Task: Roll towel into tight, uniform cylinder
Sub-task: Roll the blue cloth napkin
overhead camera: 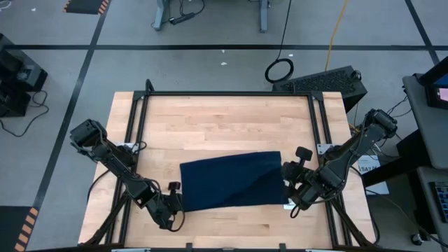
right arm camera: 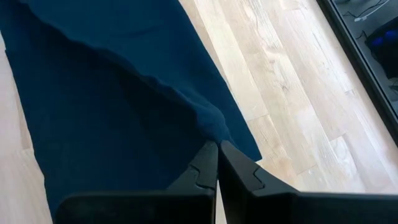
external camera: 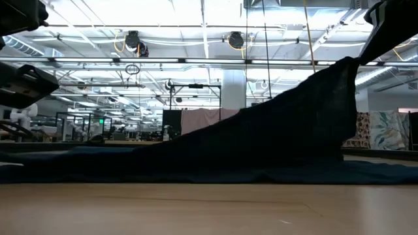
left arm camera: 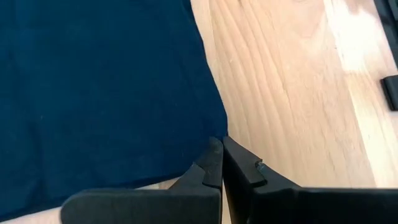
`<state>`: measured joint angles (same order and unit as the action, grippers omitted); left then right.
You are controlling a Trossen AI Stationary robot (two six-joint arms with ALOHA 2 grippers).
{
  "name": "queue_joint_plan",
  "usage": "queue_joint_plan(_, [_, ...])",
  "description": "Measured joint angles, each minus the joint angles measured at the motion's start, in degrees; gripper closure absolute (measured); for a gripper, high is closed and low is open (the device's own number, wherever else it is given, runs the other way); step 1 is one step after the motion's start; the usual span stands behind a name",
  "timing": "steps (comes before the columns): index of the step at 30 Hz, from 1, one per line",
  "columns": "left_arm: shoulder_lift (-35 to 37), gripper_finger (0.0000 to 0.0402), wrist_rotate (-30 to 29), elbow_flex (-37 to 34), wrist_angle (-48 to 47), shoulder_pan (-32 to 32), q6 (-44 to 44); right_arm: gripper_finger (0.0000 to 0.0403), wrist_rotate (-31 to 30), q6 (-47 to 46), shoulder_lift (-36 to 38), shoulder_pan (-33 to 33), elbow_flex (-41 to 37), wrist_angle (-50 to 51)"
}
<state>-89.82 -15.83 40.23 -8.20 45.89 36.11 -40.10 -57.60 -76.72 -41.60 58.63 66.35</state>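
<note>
The navy towel lies spread on the wooden table, nearer its front edge. My left gripper is shut at the towel's near left corner, low over the table. My right gripper is shut on the near right corner and holds it raised. In the low view that corner rises in a dark slope while the rest of the cloth stays flat on the wood. A white tag shows by my right gripper. My left gripper pinches the towel's near left corner between its two fingertips, slanting down from the near left. The cloth around it lies flat. My right gripper pinches the towel's near right corner between its two fingers, slanting down from the near right. The corner is lifted clear. A ridge of cloth runs from it down to the part on the table.
A black metal frame runs round the tabletop. Bare wood lies between the towel and the far edge. A black box stands beyond the far right corner.
</note>
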Motion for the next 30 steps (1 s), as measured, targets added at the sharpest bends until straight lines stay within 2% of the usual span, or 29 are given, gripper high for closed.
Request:
queue_joint_plan(10, [0.58,0.0400,2.24,0.00,-0.08,0.00,-0.39,0.0403,0.98,0.21,0.00,0.00,0.00,-0.25])
queue_joint_plan(16, [4.19,0.0400,2.57,0.00,-0.70,0.00,-0.41,0.0403,1.51,-0.02,0.00,0.00,0.00,-0.44])
queue_joint_plan(22, [7.68,0.0400,2.37,0.00,-5.52,0.04,1.11,0.0403,1.51,-0.17,0.00,0.00,0.00,-0.54])
queue_joint_plan(30, [5.51,0.0400,2.58,0.00,-4.72,0.64,2.62,0.0403,1.49,-0.13,0.00,0.00,0.00,-2.35])
